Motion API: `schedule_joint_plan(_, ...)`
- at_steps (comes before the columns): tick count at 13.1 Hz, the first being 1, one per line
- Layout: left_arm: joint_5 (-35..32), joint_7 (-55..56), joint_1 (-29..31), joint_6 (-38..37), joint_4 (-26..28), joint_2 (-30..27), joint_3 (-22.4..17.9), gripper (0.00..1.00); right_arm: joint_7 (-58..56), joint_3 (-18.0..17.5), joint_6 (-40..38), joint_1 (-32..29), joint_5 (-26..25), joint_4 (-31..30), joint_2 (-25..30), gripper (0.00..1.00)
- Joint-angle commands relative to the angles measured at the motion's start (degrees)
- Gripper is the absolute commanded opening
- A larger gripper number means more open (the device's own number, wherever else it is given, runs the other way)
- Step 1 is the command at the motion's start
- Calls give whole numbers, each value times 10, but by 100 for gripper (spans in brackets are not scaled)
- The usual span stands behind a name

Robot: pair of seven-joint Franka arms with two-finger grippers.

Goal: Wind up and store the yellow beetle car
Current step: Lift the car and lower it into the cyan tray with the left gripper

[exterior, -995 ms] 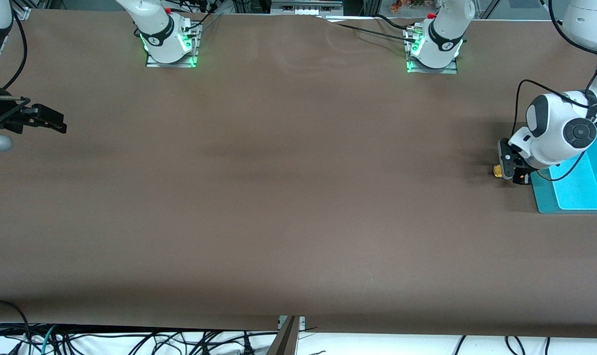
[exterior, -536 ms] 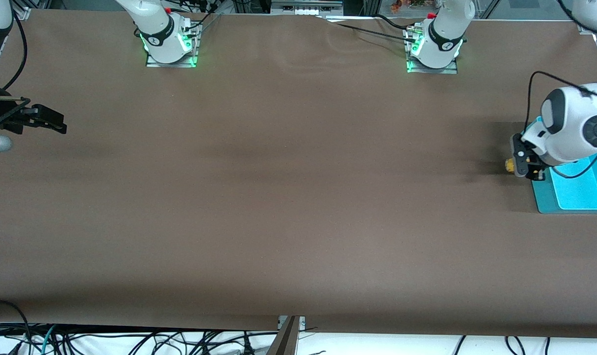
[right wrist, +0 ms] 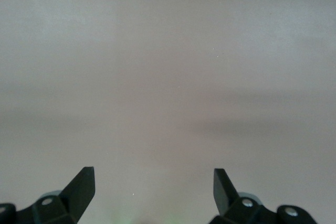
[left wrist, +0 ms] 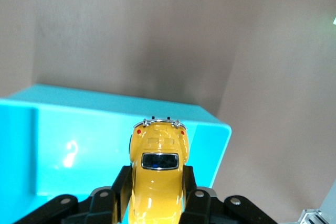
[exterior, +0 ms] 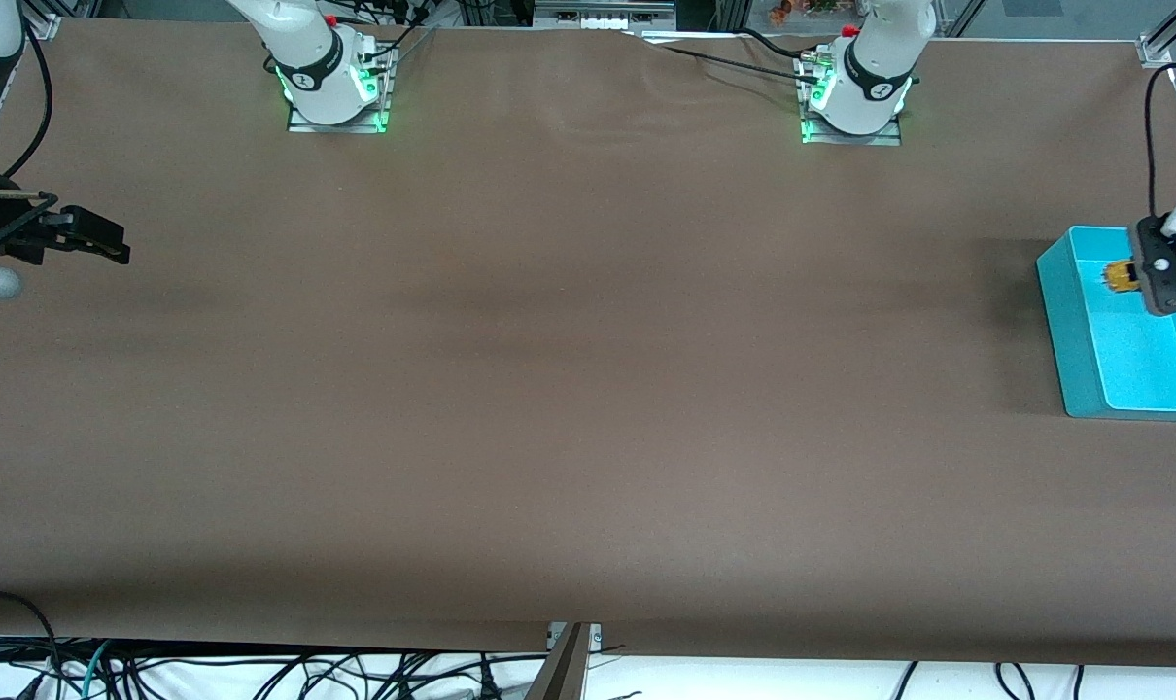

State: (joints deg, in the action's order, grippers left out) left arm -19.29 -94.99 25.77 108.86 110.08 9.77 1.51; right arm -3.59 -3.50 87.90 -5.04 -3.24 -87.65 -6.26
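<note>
The yellow beetle car is held in my left gripper, up in the air over the turquoise bin at the left arm's end of the table. In the left wrist view the car sits between the two black fingers, which are shut on its sides, with the bin's inside below it. My right gripper waits at the right arm's end of the table, open and empty; its wrist view shows the open gripper over bare brown table.
The brown table cover spans the view. The two arm bases stand at the table's edge farthest from the front camera. Cables hang below the edge nearest the camera.
My left gripper has carried the yellow car up from the table beside the bin to over the bin's inside. The right arm has not moved.
</note>
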Motion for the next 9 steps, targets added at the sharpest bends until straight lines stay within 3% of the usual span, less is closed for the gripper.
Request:
schedule_joint_plan(1, 6, -22, 27, -12, -34, 39, 5, 11, -10, 2, -4, 1, 0, 12, -4, 100)
schedule_joint_plan(2, 2, -23, 44, -7, -41, 63, 5, 12, -10, 2, -4, 3, -1, 12, -4, 100)
schedule_joint_plan(5, -1, -77, 98, 111, -40, 136, 5, 14, -10, 2, -3, 3, 0, 12, -4, 100)
schedule_joint_plan(9, -3, -99, 115, 214, -37, 199, 5, 20, -10, 3, -1, 1, 0, 12, -4, 100)
